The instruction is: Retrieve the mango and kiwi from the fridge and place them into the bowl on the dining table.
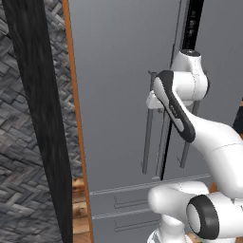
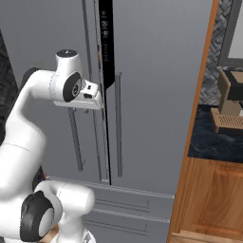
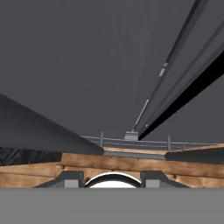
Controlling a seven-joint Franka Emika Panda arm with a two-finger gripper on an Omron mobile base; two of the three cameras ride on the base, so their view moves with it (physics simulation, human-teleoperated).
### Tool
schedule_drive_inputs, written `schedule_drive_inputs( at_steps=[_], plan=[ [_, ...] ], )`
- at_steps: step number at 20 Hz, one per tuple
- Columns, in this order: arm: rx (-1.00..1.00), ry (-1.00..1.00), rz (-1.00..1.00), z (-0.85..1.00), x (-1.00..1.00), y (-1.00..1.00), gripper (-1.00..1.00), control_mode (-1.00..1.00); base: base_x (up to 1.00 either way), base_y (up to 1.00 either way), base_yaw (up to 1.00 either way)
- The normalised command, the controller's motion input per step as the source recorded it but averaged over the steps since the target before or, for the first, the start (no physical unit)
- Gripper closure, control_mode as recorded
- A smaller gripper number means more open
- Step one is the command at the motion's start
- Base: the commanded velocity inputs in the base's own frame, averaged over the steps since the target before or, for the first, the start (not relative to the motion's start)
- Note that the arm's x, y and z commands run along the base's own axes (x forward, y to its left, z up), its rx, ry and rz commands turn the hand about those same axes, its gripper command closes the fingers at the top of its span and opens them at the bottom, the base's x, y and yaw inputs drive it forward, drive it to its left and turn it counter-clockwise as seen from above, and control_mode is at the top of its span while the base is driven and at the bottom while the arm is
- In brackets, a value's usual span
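In the left base view, the fridge (image 1: 118,90) stood straight ahead, its grey double doors taking up the middle of the picture, with two grey drawers (image 1: 128,209) below them. The doors were parted by a narrow dark gap (image 1: 167,147) running down the fridge's centre. The white arm (image 1: 199,128) reached up from beside the drawers toward the left door's bar handle (image 1: 148,142), and the hand was in front of that handle's upper part. The gripper (image 1: 153,100) was mostly hidden behind the wrist, so how wide its jaws stood could not be told there. A brown wooden strip (image 1: 78,128) ran down the fridge's left edge.

In the right base view, the gripper (image 2: 93,98) hung in front of the fridge (image 2: 156,85) doors between the two handles, just beside the dark centre gap (image 2: 105,71). It clasped neither handle. A wooden cabinet (image 2: 209,199) stood to the right of the fridge.

In the hand view, the fridge's grey door (image 3: 87,57) lay close ahead, with the dark gap (image 3: 183,100) slanting across it. The two fingertips (image 3: 70,178) stood apart with nothing visible between them.
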Motion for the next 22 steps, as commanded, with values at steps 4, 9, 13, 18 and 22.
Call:
schedule_drive_inputs(
  at_steps=[4,9,13,18,22],
  plan=[
    [0.00,-0.02,0.00,0.00,-0.28,0.00,-1.00,-1.00,0.00,0.00,0.00],
    [0.00,-0.12,0.00,0.00,-0.87,-0.04,-1.00,-1.00,0.00,0.00,0.00],
    [0.00,-0.13,0.00,0.00,-0.91,-0.12,-1.00,-1.00,0.00,0.00,0.00],
    [0.00,-0.13,0.00,-0.04,-0.67,-0.15,-1.00,-1.00,0.00,0.00,0.00],
    [0.00,-0.10,0.00,-0.02,-0.39,-0.07,-1.00,-1.00,0.00,0.00,0.00]
  ],
)
